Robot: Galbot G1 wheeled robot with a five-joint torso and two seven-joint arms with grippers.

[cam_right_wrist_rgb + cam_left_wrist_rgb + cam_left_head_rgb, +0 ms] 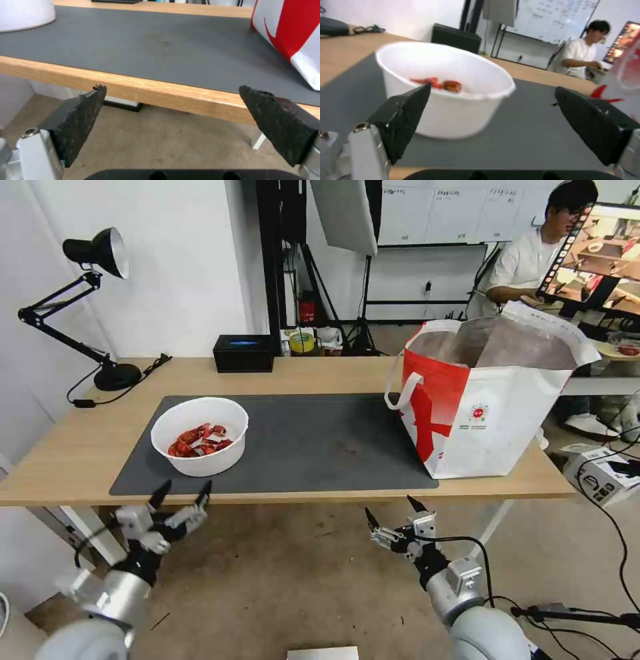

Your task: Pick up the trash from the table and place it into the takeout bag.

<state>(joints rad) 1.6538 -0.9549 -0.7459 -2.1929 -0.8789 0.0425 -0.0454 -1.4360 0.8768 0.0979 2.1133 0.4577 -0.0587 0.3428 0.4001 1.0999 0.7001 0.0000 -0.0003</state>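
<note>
A white round bowl (199, 436) of red crayfish shells is seen on the left part of the dark grey mat (313, 443) on the table (60, 447), and the takeout bag (483, 400) is stood upright at the mat's right end. The left gripper (184, 491) is held wide apart just before the bowl at the table's near edge; the right gripper (393, 513) is spread wide below that edge, holding nothing.

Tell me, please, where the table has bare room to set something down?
The widest free patch is the grey mat between the white bowl and the takeout bag. Bare wood lies left of the mat, before the desk lamp. The bag crowds the table's right end.
</note>
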